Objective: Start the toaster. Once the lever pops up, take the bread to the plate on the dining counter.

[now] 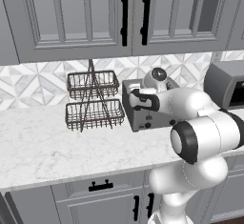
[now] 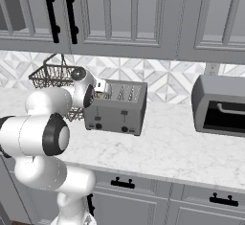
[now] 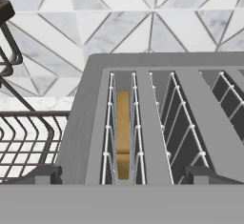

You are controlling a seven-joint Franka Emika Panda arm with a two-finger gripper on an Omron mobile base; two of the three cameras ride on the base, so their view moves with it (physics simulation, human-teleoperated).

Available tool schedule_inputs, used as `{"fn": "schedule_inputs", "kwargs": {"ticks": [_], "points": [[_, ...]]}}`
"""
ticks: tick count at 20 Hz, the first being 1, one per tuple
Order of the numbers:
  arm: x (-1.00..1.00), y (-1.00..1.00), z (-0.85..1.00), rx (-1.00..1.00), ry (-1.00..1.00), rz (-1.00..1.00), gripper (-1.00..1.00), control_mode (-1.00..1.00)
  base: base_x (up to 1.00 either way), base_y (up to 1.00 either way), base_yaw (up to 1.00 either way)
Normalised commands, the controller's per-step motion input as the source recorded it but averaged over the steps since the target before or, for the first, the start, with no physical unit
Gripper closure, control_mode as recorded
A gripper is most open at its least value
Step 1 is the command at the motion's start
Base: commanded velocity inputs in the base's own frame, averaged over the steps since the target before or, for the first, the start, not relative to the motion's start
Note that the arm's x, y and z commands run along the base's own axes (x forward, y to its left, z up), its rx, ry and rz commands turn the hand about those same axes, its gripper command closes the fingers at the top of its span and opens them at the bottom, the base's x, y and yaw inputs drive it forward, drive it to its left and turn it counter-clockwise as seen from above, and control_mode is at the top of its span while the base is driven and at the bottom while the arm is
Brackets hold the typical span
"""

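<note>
The tan-brown bread slice (image 3: 123,135) with darker crust stands on edge in the leftmost wire-guarded slot of the boxy grey metal four-slot toaster (image 2: 116,106). The gripper (image 3: 125,174) hovers above it, its dark fingertips (image 3: 45,174) spread wide to either side of the slot, touching nothing. The toaster stands on the white marble counter (image 2: 177,147) beside a dark wire basket rack (image 1: 93,100).

Grey metal toaster (image 2: 116,108) with dark knobs and a dark lever (image 2: 124,113); tan-brown bread (image 3: 123,133) between white slot wires. White, grey-veined marble worktop (image 1: 33,142). Backsplash (image 3: 143,23) of white and grey marbled triangles. Dark wire basket rack (image 1: 93,99) beside the toaster. Grey cabinets (image 1: 71,18) with black handles. Grey toaster oven (image 2: 220,106)
</note>
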Motion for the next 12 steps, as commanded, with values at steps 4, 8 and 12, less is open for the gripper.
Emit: {"fn": "schedule_inputs", "kwargs": {"ticks": [4,8,12], "points": [[0.0,0.0,0.0,0.0,0.0,0.0,-1.0,-1.0,0.0,0.0,0.0],[0.0,0.0,0.0,0.0,0.0,0.0,-1.0,-1.0,0.0,0.0,0.0],[0.0,0.0,0.0,0.0,0.0,0.0,-1.0,-1.0,0.0,0.0,0.0]]}}
